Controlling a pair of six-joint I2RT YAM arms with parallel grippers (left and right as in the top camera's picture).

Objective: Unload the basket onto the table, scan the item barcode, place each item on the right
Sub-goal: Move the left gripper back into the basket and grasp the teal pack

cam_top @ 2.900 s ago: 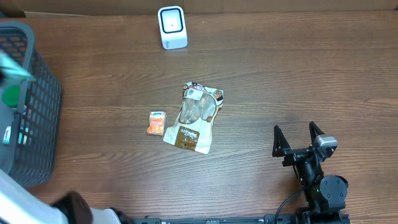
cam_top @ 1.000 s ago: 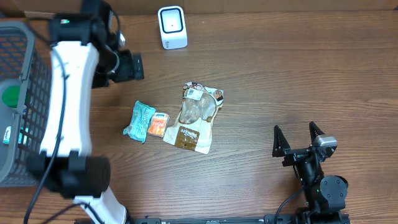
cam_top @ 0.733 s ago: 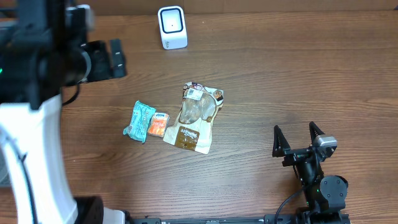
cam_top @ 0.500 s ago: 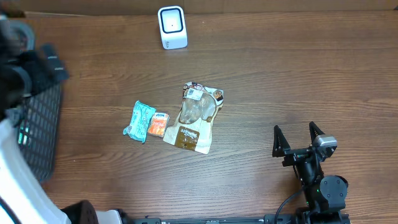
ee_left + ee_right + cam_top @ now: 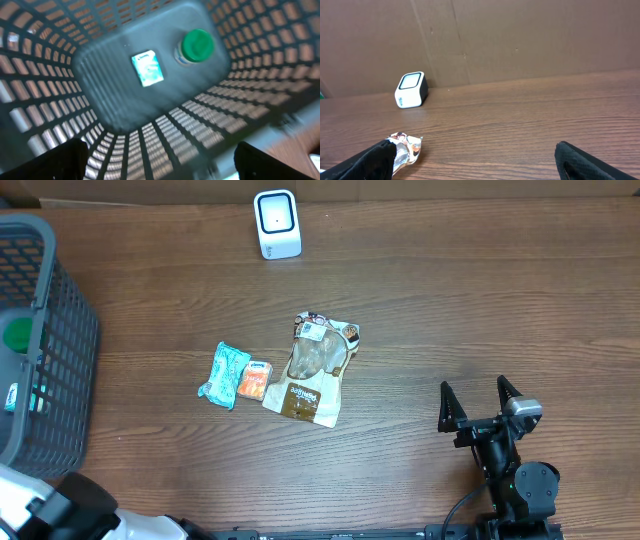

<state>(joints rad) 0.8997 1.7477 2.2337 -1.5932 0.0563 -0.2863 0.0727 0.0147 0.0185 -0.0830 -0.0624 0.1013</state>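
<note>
— Arms?
— Left gripper (image 5: 160, 167): spread, empty, above the basket (image 5: 70, 330). Right gripper (image 5: 476, 402): spread, empty, low at the near edge.
— Stock?
— Mid-table, side by side: one teal packet (image 5: 224, 374), one orange packet (image 5: 254, 378), one brown pouch (image 5: 313, 370). One scanner (image 5: 277, 223), far edge. In the basket: one green-capped bottle (image 5: 196, 46), one carton (image 5: 147, 67).

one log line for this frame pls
left claw: open, empty, over basket | right claw: open, empty | on table: teal packet, orange packet, pouch, scanner

Overhead is looking straight down on the bench (image 5: 450, 300). Left wrist is looking closely into the basket (image 5: 45, 115). Right wrist is facing low across the bench, sharing the scanner (image 5: 411, 90) with overhead.
</note>
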